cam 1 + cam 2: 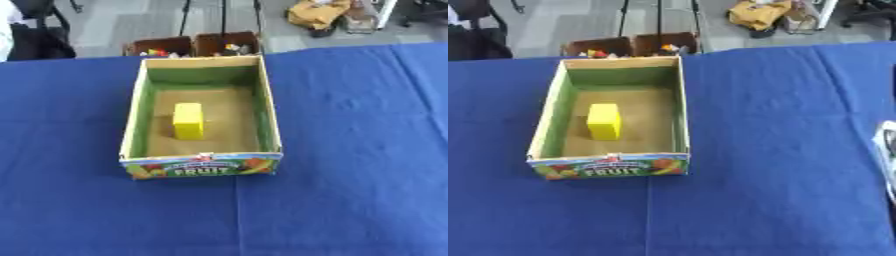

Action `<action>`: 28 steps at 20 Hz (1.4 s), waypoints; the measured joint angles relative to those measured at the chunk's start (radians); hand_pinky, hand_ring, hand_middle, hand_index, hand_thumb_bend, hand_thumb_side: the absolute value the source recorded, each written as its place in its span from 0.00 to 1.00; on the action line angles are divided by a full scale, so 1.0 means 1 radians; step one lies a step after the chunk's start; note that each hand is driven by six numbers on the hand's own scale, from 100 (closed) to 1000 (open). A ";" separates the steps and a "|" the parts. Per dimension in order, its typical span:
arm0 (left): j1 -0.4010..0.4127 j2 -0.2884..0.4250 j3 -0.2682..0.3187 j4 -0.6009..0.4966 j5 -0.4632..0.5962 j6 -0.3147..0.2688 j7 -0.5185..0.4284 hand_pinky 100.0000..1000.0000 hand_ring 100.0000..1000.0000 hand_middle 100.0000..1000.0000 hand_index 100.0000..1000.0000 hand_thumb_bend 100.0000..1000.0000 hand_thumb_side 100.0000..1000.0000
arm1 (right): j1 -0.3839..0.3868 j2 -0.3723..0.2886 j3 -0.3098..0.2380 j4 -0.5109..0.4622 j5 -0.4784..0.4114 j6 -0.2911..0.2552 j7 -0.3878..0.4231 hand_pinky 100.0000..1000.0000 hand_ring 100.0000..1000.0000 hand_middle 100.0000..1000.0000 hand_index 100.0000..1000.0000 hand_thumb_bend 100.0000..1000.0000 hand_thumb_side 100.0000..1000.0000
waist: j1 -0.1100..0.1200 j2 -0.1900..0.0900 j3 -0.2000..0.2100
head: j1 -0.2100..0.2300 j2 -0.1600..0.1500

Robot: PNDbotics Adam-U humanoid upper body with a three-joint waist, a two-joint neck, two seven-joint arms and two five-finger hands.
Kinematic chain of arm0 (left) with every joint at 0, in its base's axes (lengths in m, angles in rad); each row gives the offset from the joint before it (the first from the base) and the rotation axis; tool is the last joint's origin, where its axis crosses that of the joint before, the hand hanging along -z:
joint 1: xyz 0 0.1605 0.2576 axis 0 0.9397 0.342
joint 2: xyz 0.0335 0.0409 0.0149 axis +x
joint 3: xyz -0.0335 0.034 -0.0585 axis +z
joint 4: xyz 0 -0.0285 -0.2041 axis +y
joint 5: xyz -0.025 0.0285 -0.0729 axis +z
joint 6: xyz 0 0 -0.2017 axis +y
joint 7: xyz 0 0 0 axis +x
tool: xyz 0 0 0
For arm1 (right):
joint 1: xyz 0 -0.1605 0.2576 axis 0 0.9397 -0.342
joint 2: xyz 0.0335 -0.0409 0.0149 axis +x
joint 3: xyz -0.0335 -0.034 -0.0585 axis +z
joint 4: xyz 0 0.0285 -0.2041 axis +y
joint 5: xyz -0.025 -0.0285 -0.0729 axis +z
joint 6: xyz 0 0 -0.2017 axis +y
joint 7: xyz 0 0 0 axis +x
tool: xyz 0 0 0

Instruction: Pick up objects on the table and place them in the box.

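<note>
An open cardboard box (134, 120) with a "FRUIT" label on its front wall stands on the blue table, left of the middle. A yellow block (187, 120) stands upright on the box floor, toward the left front. In the right eye view a pale grey and dark shape (886, 150) shows at the right edge of the table, cut off by the frame; I cannot make out what it is. Neither of my hands shows clearly in either view.
The blue cloth (350, 150) covers the whole table. Behind the far edge stand two brown bins (194, 45) with small coloured things in them. On the floor beyond them lies a yellow-brown bag (318, 13).
</note>
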 measured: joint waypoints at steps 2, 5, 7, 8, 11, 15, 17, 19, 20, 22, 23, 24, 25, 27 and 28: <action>0.000 0.000 0.000 0.000 0.000 -0.001 0.002 0.41 0.75 0.82 0.87 0.00 1.00 | 0.012 0.000 -0.003 0.000 -0.007 -0.003 0.003 0.34 0.60 0.52 0.67 0.00 1.00 | 0.000 0.000 0.000 | 0.000 0.000; 0.000 0.000 0.000 0.000 -0.002 -0.001 0.005 0.41 0.75 0.82 0.87 0.00 1.00 | 0.028 0.000 -0.004 0.000 -0.011 -0.009 0.009 0.34 0.59 0.52 0.67 0.00 1.00 | 0.000 0.000 -0.001 | 0.001 0.000; 0.000 0.000 0.001 0.000 -0.004 -0.002 0.005 0.41 0.75 0.82 0.87 0.00 1.00 | 0.037 0.000 -0.003 0.000 -0.014 -0.011 0.011 0.34 0.59 0.51 0.67 0.00 1.00 | 0.000 0.000 -0.002 | 0.003 0.000; 0.000 0.000 0.001 0.000 -0.005 -0.002 0.006 0.41 0.75 0.82 0.87 0.00 1.00 | 0.041 0.000 -0.001 0.000 -0.014 -0.012 0.012 0.34 0.59 0.51 0.67 0.00 1.00 | 0.000 0.000 -0.002 | 0.003 0.000; 0.000 0.001 0.001 0.000 -0.005 -0.003 0.007 0.41 0.75 0.82 0.87 0.00 1.00 | 0.047 0.000 0.000 0.000 -0.015 -0.012 0.012 0.34 0.59 0.51 0.66 0.00 1.00 | 0.000 0.000 -0.002 | 0.004 0.000; 0.000 0.005 0.003 0.000 -0.007 -0.004 0.008 0.41 0.75 0.82 0.87 0.00 1.00 | 0.050 0.000 0.000 0.000 -0.015 -0.012 0.012 0.34 0.59 0.51 0.66 0.00 1.00 | 0.000 0.000 -0.003 | 0.004 0.000; 0.000 0.008 0.005 0.000 -0.007 -0.004 0.009 0.41 0.75 0.82 0.87 0.00 1.00 | 0.050 0.001 0.000 0.000 -0.015 -0.012 0.012 0.34 0.59 0.51 0.66 0.00 1.00 | 0.000 0.000 -0.003 | 0.004 0.000; 0.000 0.008 0.006 0.000 -0.007 -0.005 0.009 0.41 0.75 0.82 0.87 0.00 1.00 | 0.050 0.003 0.000 0.000 -0.015 -0.012 0.012 0.34 0.59 0.51 0.66 0.00 1.00 | 0.000 0.000 -0.003 | 0.005 0.000; -0.001 0.008 0.006 0.000 -0.007 -0.005 0.010 0.41 0.75 0.82 0.87 0.00 1.00 | 0.050 0.005 0.000 0.000 -0.015 -0.012 0.012 0.34 0.59 0.51 0.66 0.00 1.00 | 0.000 0.000 -0.003 | 0.005 0.000; -0.001 0.008 0.006 0.000 -0.007 -0.005 0.010 0.41 0.75 0.82 0.87 0.00 1.00 | 0.050 0.007 0.000 0.000 -0.015 -0.012 0.012 0.34 0.58 0.51 0.66 0.00 1.00 | 0.000 0.000 -0.003 | 0.007 0.000; -0.001 0.008 0.006 0.000 -0.007 -0.006 0.010 0.41 0.75 0.82 0.87 0.00 1.00 | 0.051 0.007 0.000 0.000 -0.015 -0.012 0.012 0.34 0.58 0.51 0.66 0.00 1.00 | 0.000 0.000 -0.003 | 0.007 0.000; -0.001 0.008 0.006 0.000 -0.007 -0.006 0.010 0.41 0.75 0.82 0.87 0.00 1.00 | 0.051 0.007 0.000 0.000 -0.015 -0.012 0.012 0.34 0.58 0.50 0.66 0.00 1.00 | 0.000 0.000 -0.003 | 0.007 0.000; -0.001 0.008 0.006 0.000 -0.007 -0.006 0.011 0.41 0.75 0.82 0.87 0.00 1.00 | 0.051 0.007 0.000 0.000 -0.015 -0.012 0.012 0.34 0.58 0.51 0.66 0.00 1.00 | 0.000 0.000 -0.003 | 0.007 0.000; -0.002 0.008 0.006 0.000 -0.007 -0.007 0.011 0.41 0.75 0.82 0.87 0.00 1.00 | 0.054 0.008 0.001 0.000 -0.015 -0.012 0.012 0.34 0.58 0.50 0.66 0.00 1.00 | 0.000 0.000 -0.003 | 0.007 0.000; -0.002 0.008 0.006 0.000 -0.007 -0.007 0.012 0.41 0.75 0.82 0.87 0.00 1.00 | 0.055 0.008 0.002 0.000 -0.015 -0.012 0.012 0.34 0.58 0.50 0.66 0.00 1.00 | 0.000 0.000 -0.003 | 0.007 0.000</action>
